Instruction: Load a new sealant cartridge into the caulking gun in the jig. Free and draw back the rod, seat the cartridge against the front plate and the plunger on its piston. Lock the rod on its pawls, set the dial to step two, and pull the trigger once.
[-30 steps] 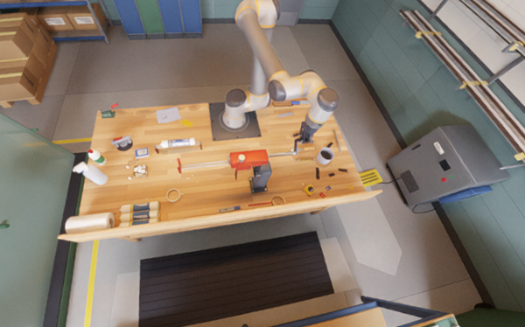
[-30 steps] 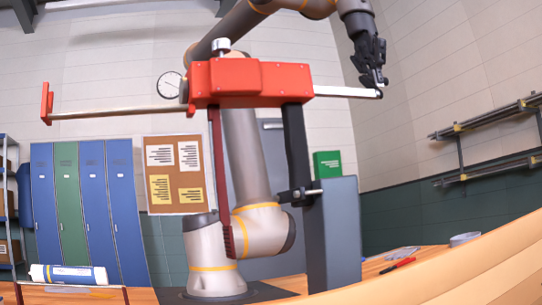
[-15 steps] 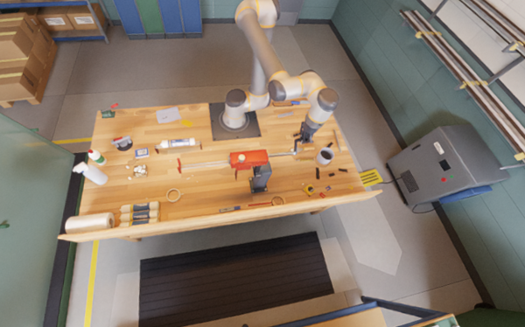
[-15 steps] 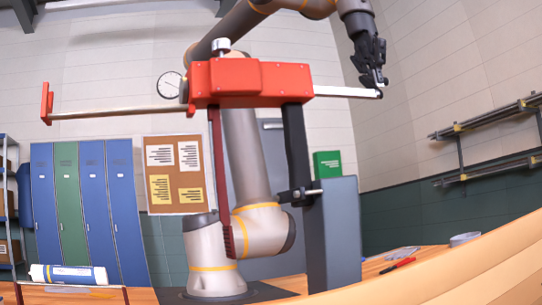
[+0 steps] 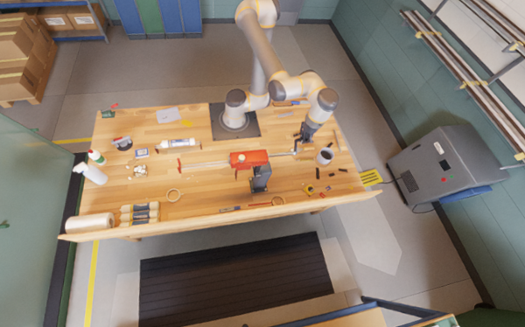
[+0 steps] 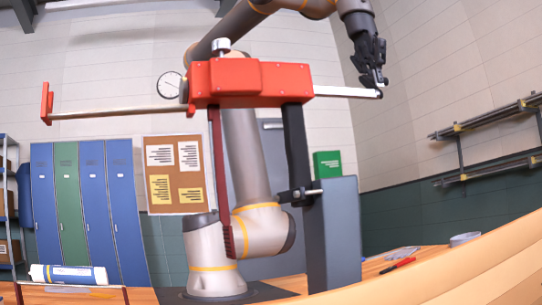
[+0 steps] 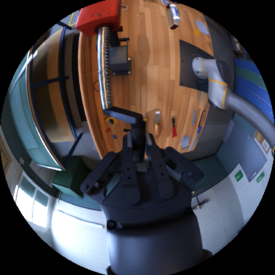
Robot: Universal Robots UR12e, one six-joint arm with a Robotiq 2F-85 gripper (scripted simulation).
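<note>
My gripper (image 7: pixel 138 150) is closed, its fingers clamped on the dark handle (image 7: pixel 137 128) at the rear end of the caulking gun's toothed rod (image 7: pixel 104 70). The rod sticks out behind the red gun body (image 6: pixel 248 82), which sits on the grey jig post (image 6: pixel 330 233). The rod's teeth face sideways in the wrist camera. The red front plate (image 6: pixel 45 102) stands at the far end of the cradle rails. The new sealant cartridge (image 5: pixel 178 144), white with a blue label, lies on the bench behind the gun, on its own stand.
The wooden bench (image 5: pixel 220 175) holds a mug (image 5: pixel 324 156) close to the gripper. A tape measure (image 5: pixel 309 189), tape rings, spray bottles (image 5: pixel 90 172) and spare cartridges (image 5: pixel 139 213) lie further off. The robot base (image 5: pixel 233 119) stands behind the gun.
</note>
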